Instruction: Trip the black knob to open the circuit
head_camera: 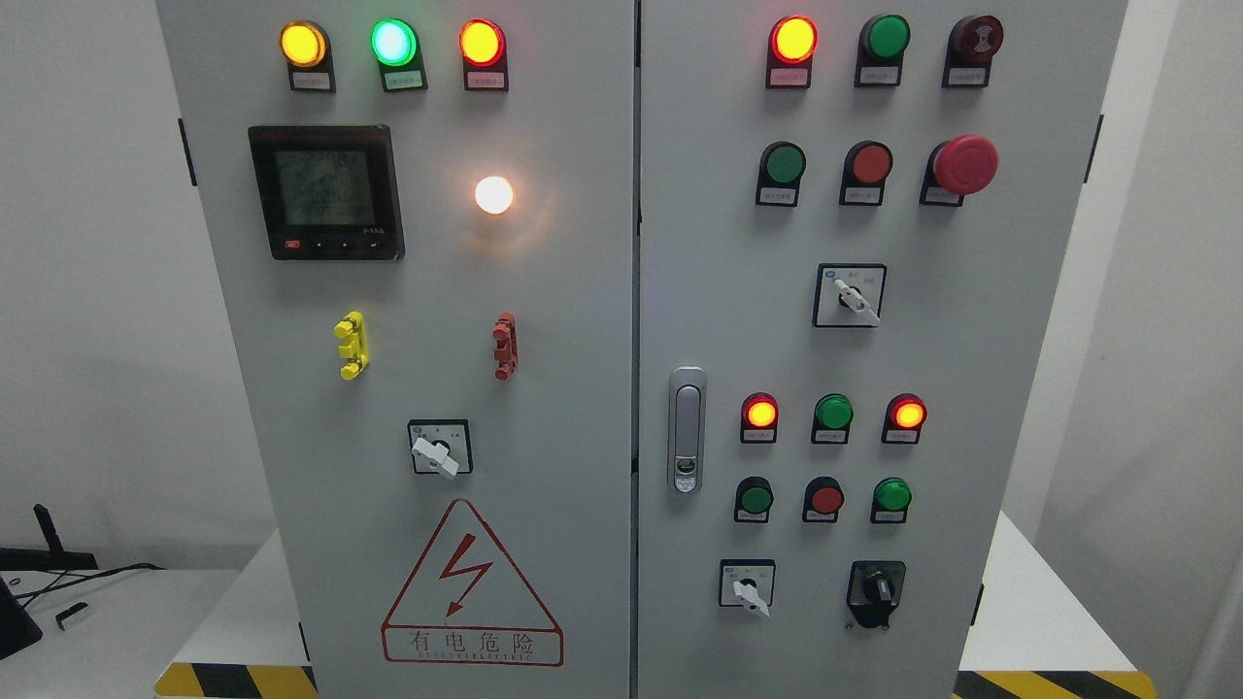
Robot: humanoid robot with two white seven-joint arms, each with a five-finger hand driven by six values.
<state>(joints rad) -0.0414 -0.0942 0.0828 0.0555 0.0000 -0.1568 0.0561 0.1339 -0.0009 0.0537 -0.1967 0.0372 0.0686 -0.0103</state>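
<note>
Cabinet: pale grey doors. Top lamps on the left door: amber, green, red with a yellow centre; below them a white glowing lamp. Meter: black frame, grey screen. Clips: one yellow, one red. Warning sign: red triangle outline, red lightning bolt, red lettering. Mushroom button: red. Black knob: black on a black plate. Door handle: silver. Base stripes: yellow and black diagonals. Worktop: white.
</note>
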